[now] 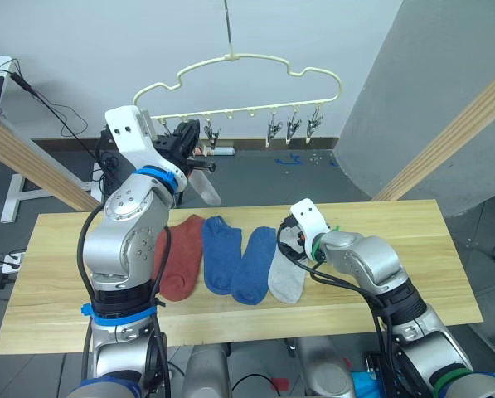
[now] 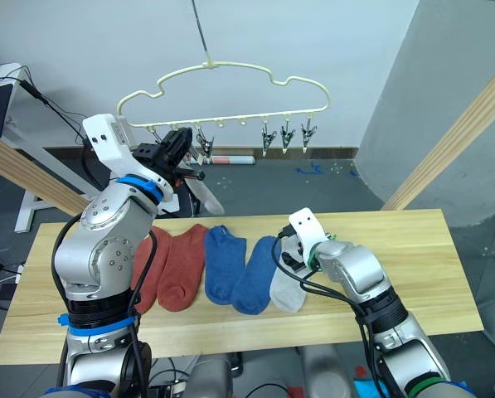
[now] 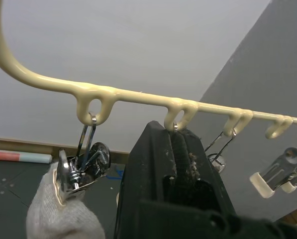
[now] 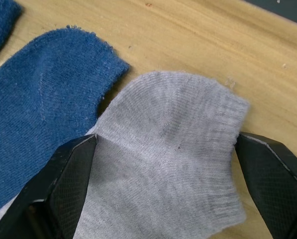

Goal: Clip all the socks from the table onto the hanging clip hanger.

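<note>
Straddling grey sock (image 4: 168,149) on table (image 1: 413,249), right hand (image 4: 163,184) wide; left hand (image 3: 175,164) closed at clip hanger (image 1: 247,83).

Left arm is raised high, elbow bent, forearm reaching up and forward; the left gripper (image 2: 181,149) points away from the robot, its black fingers (image 3: 175,164) pressed together. Right arm is low, stretched forward and angled inward across the body. The right gripper (image 4: 165,174) points down, fingers (image 4: 71,174) spread wide, one on each side.
</note>
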You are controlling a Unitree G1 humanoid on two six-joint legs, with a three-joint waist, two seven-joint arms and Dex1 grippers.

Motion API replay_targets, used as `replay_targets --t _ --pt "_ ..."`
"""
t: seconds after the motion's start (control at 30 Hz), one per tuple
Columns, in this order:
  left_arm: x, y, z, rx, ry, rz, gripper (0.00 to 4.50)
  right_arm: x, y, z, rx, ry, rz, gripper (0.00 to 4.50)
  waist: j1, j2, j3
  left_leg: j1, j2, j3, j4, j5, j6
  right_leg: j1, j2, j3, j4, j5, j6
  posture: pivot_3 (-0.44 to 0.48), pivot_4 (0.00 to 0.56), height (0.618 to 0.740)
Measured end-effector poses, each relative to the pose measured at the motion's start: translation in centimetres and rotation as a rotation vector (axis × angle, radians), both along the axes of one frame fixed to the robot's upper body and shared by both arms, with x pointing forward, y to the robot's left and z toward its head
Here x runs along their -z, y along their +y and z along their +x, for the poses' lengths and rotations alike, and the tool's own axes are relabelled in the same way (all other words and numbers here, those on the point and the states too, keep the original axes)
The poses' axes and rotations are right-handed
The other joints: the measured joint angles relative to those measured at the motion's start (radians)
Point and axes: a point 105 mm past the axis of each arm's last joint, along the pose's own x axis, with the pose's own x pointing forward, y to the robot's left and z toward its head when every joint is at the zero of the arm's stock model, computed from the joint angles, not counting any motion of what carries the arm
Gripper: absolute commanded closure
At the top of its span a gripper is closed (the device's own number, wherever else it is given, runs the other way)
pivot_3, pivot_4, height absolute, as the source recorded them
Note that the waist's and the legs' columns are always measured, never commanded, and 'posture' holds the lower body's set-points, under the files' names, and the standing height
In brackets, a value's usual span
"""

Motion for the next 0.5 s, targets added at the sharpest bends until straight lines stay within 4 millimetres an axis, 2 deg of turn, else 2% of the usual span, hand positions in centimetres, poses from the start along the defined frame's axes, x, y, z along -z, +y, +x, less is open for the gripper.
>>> replay_targets --t 0.23,0.33,0.5 --pt "0.00 0.02 0.00 0.000 0.000 0.001 4.48 0.22 -0.39 0.03 0.006 -0.004 -0.019 0.00 0.000 0.000 0.000 0.000 0.000 0.000 0.000 0.000 0.000 0.000 0.000 0.000 0.000 0.000 0.000 -0.206 0.386 0.740" --pt "0.00 0.02 0.00 -0.001 0.001 0.001 4.50 0.33 -0.74 0.06 0.018 -0.012 -0.034 0.52 0.000 0.000 0.000 0.000 0.000 0.000 0.000 0.000 0.000 0.000 0.000 0.000 0.000 0.000 0.000 -0.210 0.389 0.740" --pt "0.01 0.02 0.00 -0.001 0.001 0.002 4.50 0.39 -1.07 0.06 0.028 -0.013 -0.042 2.28 0.000 0.000 0.000 0.000 0.000 0.000 0.000 0.000 0.000 0.000 0.000 0.000 0.000 0.000 0.000 -0.210 0.391 0.740"
